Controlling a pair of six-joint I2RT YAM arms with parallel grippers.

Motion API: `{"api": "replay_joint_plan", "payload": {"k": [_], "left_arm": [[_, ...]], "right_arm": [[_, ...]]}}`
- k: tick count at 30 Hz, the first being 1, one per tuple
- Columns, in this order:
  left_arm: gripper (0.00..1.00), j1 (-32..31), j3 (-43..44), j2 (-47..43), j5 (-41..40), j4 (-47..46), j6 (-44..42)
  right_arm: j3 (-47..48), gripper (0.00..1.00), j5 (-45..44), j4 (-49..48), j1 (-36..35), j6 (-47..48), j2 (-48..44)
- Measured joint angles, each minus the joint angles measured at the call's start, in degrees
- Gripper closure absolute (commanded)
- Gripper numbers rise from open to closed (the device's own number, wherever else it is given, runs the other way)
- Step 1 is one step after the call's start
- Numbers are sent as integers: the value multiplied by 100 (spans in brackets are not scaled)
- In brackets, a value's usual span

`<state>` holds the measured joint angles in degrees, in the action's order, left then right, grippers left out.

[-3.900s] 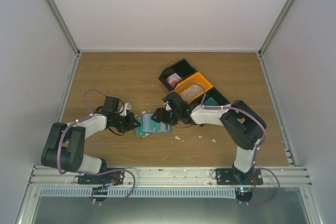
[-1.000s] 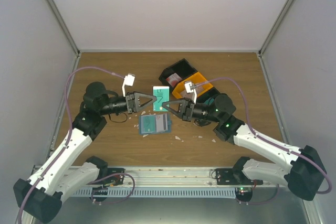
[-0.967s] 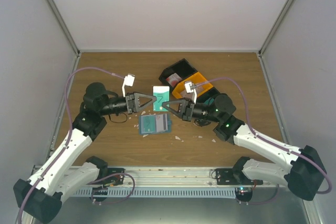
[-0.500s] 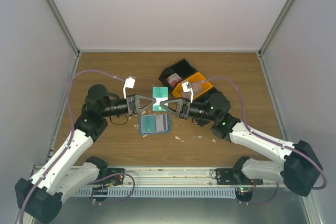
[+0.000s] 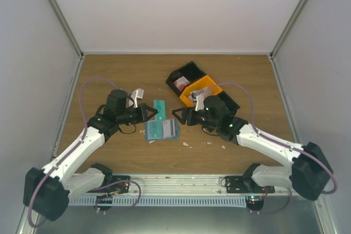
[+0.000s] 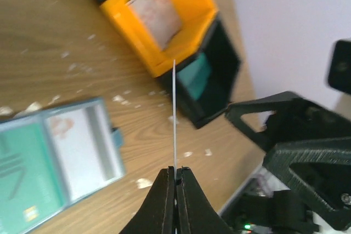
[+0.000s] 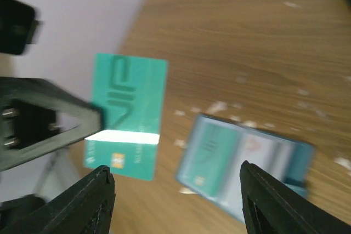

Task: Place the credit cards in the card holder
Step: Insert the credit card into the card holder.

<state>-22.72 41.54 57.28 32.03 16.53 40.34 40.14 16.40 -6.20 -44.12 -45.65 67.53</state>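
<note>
Card holder (image 7: 299, 160) lies open, two cards (image 7: 205, 154) inside.

Left pincer (image 5: 153, 111) gripping teal card (image 5: 159, 106), open card holder (image 5: 162, 129) just beside

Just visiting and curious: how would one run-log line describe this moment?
left pincer: shut on green card | right pincer: open, empty | card holder: open on table
</note>
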Motion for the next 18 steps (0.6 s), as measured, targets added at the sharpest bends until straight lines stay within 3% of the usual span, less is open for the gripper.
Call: {"api": "replay_joint_plan", "payload": {"k": [8, 18], "left_arm": [[100, 2, -496, 772, -671, 26, -83], [100, 37, -1292, 1191, -713, -925, 221]], "right_arm": [[955, 34, -1447, 1786, -358, 815, 1585], [1429, 39, -1585, 2288, -492, 833, 2896]]}}
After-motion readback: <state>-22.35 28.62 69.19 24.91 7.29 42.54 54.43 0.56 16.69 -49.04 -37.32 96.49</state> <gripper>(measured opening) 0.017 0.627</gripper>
